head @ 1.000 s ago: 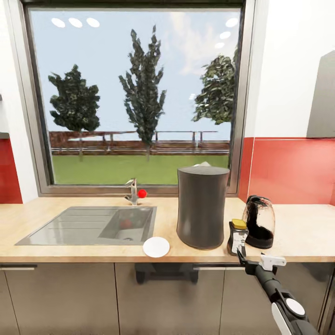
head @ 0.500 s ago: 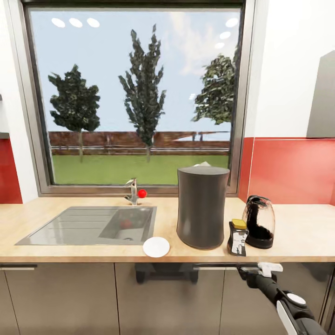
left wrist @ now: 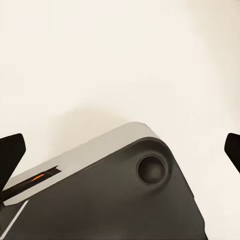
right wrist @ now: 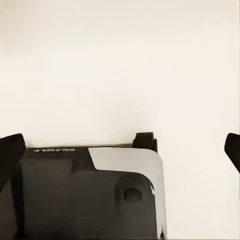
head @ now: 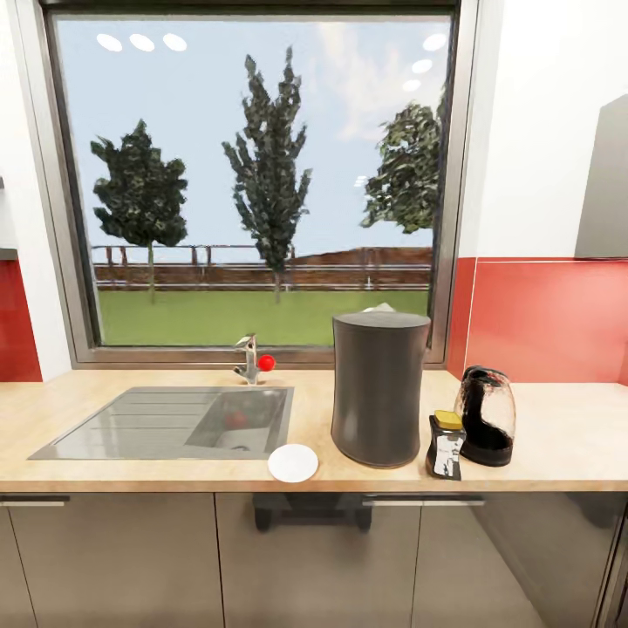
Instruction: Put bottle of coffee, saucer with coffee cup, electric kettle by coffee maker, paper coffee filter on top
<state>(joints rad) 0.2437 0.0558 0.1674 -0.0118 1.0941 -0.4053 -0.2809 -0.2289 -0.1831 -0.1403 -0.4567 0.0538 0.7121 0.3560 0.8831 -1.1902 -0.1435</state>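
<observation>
Two claws hang low beside the robot's base, each seen through its own wrist camera. The left gripper (left wrist: 120,147) has its two dark fingertips (left wrist: 11,150) spread wide at opposite edges of the picture, with nothing between them; beyond the gap lies the grey and black base of the robot (left wrist: 105,195) on a pale floor (left wrist: 120,60). The right gripper (right wrist: 120,147) is likewise spread wide and empty, its fingertips (right wrist: 10,152) framing the same kind of dark base body with a light panel.

Counting the task's things on the kitchen countertop (head: 87,406): one coffee maker (head: 379,388), upright near the counter's middle, with a bit of white paper (head: 381,308) peeking over its top rim; one bottle of coffee (head: 446,446) upright just beside it near the front edge; one electric kettle (head: 486,416) just behind the bottle, close against it; one saucer (head: 293,463) lying flat at the front edge, between the sink (head: 174,423) and the coffee maker. One tap (head: 250,358) with a red knob stands behind the sink, under the window (head: 253,174).

A second ago the right arm reached up with its claw at the bottle; half a second ago it had dropped below the counter edge. The bottle stands where it stood, released.
</observation>
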